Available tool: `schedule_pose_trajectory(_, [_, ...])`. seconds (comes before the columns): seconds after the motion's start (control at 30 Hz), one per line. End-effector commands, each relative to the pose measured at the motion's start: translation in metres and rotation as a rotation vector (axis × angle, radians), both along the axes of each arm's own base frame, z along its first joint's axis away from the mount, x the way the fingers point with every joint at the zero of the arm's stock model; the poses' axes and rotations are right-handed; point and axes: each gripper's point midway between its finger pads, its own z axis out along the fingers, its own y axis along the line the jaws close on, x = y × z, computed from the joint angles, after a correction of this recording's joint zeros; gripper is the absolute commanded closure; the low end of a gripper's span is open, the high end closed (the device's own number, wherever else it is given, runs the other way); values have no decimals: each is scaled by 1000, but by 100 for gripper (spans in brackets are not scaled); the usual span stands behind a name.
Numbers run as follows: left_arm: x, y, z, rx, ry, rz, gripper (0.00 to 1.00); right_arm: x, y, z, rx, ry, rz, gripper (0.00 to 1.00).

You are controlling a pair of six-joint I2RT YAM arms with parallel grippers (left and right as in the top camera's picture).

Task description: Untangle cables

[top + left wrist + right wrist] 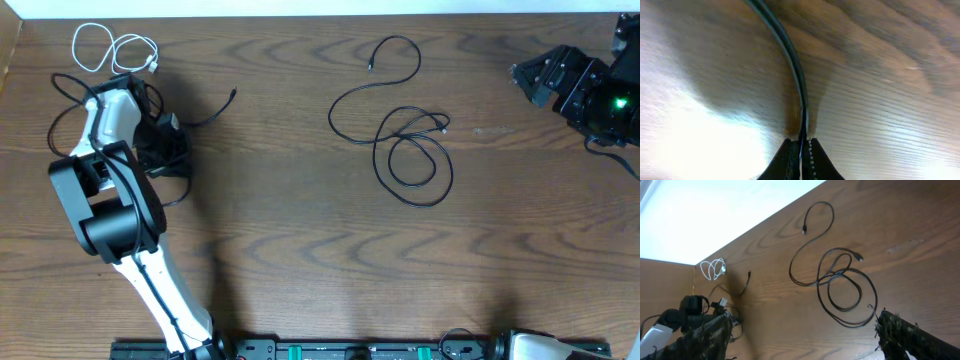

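- Holding 1 black cable (pixel 790 55) is the step in hand, as I judge it: this strand lies well to the left of the central tangle (pixel 834 275), apart from it, so it looks like a cable being set aside.
- The left gripper (pixel 802 150) is pinched narrow on that strand, low against the worktop (pixel 300 250). The cable curves up and away from the fingertips.
- The cable's free plug end points back toward the tangle without reaching it.
- The tangle itself appears to be 1 black cable, looped and crossing itself in several places.
- The white cable (pixel 113 45) sits coiled on its own, further left of the tangle than the held strand, touching none of the black loops there as far as I can tell.
- The right gripper (pixel 804 322) hangs to the right of the tangle, spread wide and holding nothing.
- Next, I think, comes a release on the left, then a grasp on the tangled strand near a plug end. Two stretches of it share each crossing, so a grip there would drag them together.
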Motion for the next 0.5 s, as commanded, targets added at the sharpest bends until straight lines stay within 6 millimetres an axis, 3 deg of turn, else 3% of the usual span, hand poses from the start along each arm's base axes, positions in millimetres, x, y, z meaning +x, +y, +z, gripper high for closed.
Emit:
schedule_pose_trajectory(0.0, [20,-13,26,-126,-55,220,93,1,-2,-2,-18,-1,6,9])
schedule_pose_trajectory(0.07, [30,-23,42,-237,-109,273,93,1,-2,-2,-17,2,6,9])
schedule_pose_trajectory(0.1, [43,-30,59,-346,-171,321,93,0,-2,-3,-17,7,6,9])
schedule_pose_trajectory(0.17, [51,-29,69,-411,-200,383,92,-1,-1,-4,-16,14,6,9])
schedule_pose_trajectory(0.33, [64,-8,72,-429,-210,572,92,-2,-1,-5,-15,20,7,9])
schedule_pose_trajectory(0.47, [82,2,75,-426,-269,626,92,-2,-1,-5,-15,21,6,9])
